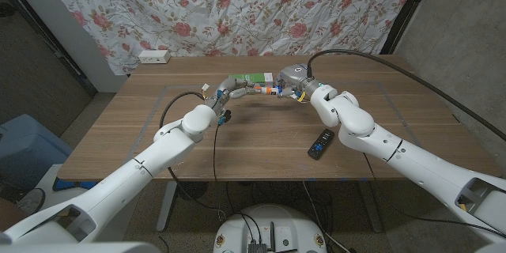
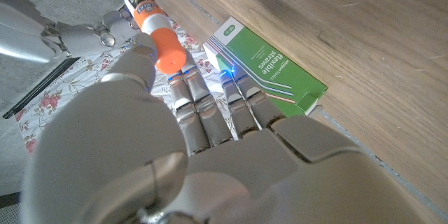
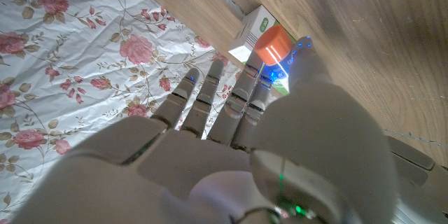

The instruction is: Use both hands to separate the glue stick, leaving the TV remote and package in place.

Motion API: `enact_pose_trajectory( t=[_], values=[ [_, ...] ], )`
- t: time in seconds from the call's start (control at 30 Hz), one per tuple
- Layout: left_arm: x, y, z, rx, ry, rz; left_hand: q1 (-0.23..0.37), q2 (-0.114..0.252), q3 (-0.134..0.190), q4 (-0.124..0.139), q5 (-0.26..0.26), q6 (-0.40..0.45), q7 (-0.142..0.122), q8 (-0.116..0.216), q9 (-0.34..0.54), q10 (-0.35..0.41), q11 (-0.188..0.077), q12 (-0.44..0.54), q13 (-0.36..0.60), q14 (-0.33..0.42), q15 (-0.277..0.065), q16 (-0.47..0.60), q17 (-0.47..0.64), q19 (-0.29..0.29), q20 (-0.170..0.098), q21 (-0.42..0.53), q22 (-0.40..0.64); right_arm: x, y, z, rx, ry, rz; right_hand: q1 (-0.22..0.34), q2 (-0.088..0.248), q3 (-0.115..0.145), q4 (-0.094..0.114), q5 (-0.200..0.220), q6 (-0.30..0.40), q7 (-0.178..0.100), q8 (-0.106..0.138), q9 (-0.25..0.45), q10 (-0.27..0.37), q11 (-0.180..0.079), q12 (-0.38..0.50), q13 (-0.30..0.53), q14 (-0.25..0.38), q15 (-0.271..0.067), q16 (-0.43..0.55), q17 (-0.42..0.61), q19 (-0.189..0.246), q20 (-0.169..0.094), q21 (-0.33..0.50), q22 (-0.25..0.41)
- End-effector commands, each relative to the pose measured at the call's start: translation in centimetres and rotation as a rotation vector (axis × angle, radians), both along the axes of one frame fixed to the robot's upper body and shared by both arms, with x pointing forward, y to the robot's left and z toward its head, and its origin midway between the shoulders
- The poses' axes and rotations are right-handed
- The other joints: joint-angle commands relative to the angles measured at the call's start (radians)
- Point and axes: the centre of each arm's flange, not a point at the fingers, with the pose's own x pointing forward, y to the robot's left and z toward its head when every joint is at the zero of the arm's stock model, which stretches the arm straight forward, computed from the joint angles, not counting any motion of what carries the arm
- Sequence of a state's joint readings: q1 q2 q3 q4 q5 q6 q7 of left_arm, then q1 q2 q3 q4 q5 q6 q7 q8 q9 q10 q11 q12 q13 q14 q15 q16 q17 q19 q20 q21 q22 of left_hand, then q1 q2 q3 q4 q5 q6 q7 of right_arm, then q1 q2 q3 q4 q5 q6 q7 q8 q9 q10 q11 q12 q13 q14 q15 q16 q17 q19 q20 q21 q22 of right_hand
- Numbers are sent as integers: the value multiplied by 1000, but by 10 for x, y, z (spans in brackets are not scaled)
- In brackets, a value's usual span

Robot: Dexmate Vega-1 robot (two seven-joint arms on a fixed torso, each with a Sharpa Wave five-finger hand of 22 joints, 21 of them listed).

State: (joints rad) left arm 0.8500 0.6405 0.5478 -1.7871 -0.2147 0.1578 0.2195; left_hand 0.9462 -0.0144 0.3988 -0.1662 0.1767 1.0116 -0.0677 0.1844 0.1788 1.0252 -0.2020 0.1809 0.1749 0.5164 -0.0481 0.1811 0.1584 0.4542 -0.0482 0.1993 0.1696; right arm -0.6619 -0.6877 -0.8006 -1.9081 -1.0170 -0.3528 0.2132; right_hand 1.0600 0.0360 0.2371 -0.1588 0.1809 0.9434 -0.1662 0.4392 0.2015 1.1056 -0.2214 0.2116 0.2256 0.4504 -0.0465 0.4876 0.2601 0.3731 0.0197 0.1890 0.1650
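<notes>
I have the glue stick (image 2: 143, 7) lifted over the package (image 2: 269, 66). Left hand (image 1: 231, 89) fingers (image 2: 210, 105) pinch the orange cap; right hand (image 1: 294, 81) fingers close round the body. Off-axis pulling risks dropping it onto the package beneath my fingers.

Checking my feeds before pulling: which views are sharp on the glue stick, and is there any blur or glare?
Left wrist view: glue stick sharp, label readable. Right wrist view: its orange end soft, table behind smeared. Head view: evenly lit and glare-free, stick tiny.
</notes>
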Motion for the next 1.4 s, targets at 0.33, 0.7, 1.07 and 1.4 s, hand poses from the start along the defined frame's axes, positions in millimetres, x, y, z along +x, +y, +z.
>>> enact_pose_trajectory(
  t=[0.33, 0.7, 1.07, 1.4],
  values=[
    [-1, 6, -2, -3, 10, 17, 0, 11, -7, 0, 6, -1, 11, 0, 6, -2, -5, -1, 4, 1, -61, -3, 3, 2, -9, -1, 6, 4, -5, 0, -10, -10, -9, 34, 31, -4, 4, 5, 102, -61, 4, 6, 1, 1, 0, 4, 10, -115, 4, 1, 3, 0, 0, 2],
    [-6, 14, 1, 2, 3, 40, 0, 12, -9, 0, 6, -2, 9, 0, 6, -3, -6, 0, 4, 0, -63, -3, 3, 1, -9, -1, 6, 5, -7, -1, -17, -12, -8, 32, 30, -6, 5, 6, 103, -61, 4, 6, -1, 1, -1, 4, 10, -114, 4, 0, 5, 0, 1, 2],
    [-9, 21, 2, 6, -9, 55, 0, 13, -11, 0, 6, -7, 9, -1, 6, -8, -6, -1, 4, -3, -64, -4, 3, -1, -10, -2, 6, 7, -11, -1, -19, -14, -20, 31, 31, -6, 6, 7, 104, -61, 4, 6, -1, 1, 0, 5, 12, -114, 3, 0, 7, 0, 1, 2],
    [-13, 28, 6, 61, -32, 91, 0, 14, -12, 0, 6, -7, 8, 0, 6, -11, -7, -1, 4, -5, -63, -4, 3, -3, -12, -2, 6, 10, -16, -1, -24, -1, -39, 32, 32, -7, 5, 7, 104, -61, 3, 6, -2, 1, 0, 6, 13, -116, 4, 1, 8, -2, 1, 2]
  ],
)
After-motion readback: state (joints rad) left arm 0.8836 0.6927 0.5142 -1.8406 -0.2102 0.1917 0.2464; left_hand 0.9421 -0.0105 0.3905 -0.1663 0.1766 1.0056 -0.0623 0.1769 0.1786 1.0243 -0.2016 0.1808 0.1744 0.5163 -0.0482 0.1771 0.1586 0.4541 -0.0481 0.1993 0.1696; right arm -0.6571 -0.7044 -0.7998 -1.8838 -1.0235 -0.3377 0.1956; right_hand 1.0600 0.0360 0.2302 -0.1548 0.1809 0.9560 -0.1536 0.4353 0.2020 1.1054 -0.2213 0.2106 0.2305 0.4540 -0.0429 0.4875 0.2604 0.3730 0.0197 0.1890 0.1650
